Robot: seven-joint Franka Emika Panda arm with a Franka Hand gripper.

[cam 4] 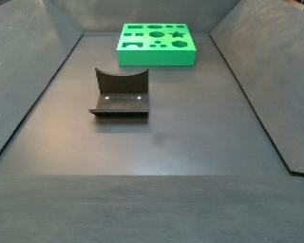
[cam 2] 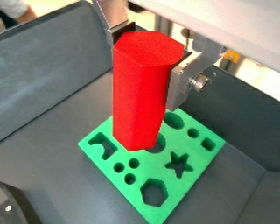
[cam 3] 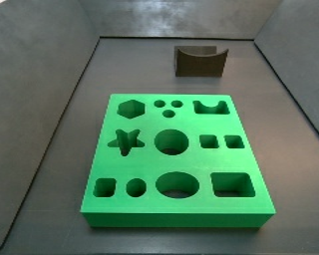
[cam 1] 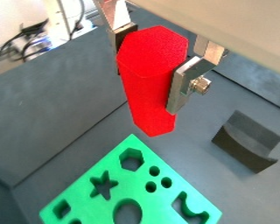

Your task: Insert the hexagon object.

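Note:
The hexagon object is a tall matte red prism, also seen in the other wrist view. My gripper is shut on it, one silver finger on each side near its upper end, and holds it upright in the air. The green board with cut-out holes lies below; its hexagon hole is open. In a wrist view the prism's lower end hangs over the board. Both side views show the board but neither the gripper nor the prism.
The dark fixture with a curved notch stands on the grey floor apart from the board, also seen in a side view and a wrist view. Dark sloping walls enclose the floor on all sides.

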